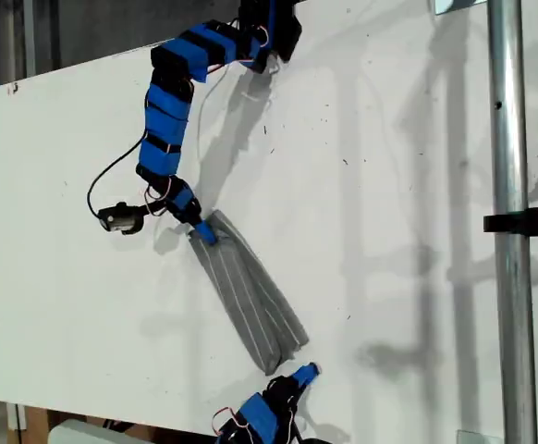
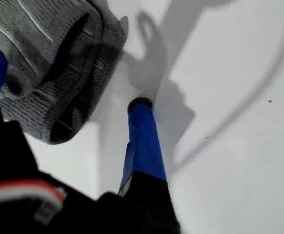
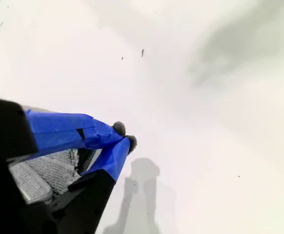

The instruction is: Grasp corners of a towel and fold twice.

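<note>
Towel (image 1: 249, 294) folded narrow (layered), one end between spread first pincer (image 2: 66, 105); second pincer (image 3: 125, 136) pressed together, empty.

No legible txt, labels, brand marks, nos. or signs are showing in any view. Nothing readable is appearing on the towel (image 1: 249, 294), on the white table (image 1: 389, 185), or on the blue tape wrapping the arms; only small dark specks are marking the tabletop.
</note>
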Controlling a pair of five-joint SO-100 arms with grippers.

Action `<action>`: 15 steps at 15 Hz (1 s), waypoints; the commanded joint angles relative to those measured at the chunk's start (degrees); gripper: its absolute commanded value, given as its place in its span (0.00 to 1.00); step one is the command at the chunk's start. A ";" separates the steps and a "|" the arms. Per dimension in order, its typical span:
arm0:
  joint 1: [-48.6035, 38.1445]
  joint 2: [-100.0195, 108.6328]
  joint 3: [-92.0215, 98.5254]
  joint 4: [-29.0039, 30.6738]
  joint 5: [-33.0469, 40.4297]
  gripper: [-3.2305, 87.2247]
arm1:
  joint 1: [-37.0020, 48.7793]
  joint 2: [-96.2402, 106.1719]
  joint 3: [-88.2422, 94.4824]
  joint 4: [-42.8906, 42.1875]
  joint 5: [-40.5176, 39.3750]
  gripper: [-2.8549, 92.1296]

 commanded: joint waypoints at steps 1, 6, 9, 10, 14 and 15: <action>-0.09 0.44 0.26 0.44 -0.09 0.01 | -3.16 -0.26 -6.59 -2.20 2.64 0.48; -0.26 0.44 0.26 0.97 -0.35 0.01 | -10.90 -2.20 -7.73 1.32 7.12 0.12; -0.09 0.44 0.26 1.05 -0.35 0.01 | -9.76 6.77 3.25 5.80 7.47 0.03; -0.18 0.44 0.26 1.14 -0.26 0.01 | -8.61 15.82 14.24 5.45 8.96 0.03; -3.96 0.44 0.26 1.41 4.57 0.01 | -9.49 52.29 42.54 23.64 23.03 0.03; -5.10 0.44 0.26 1.41 5.80 0.01 | -11.25 59.33 45.44 30.67 28.65 0.03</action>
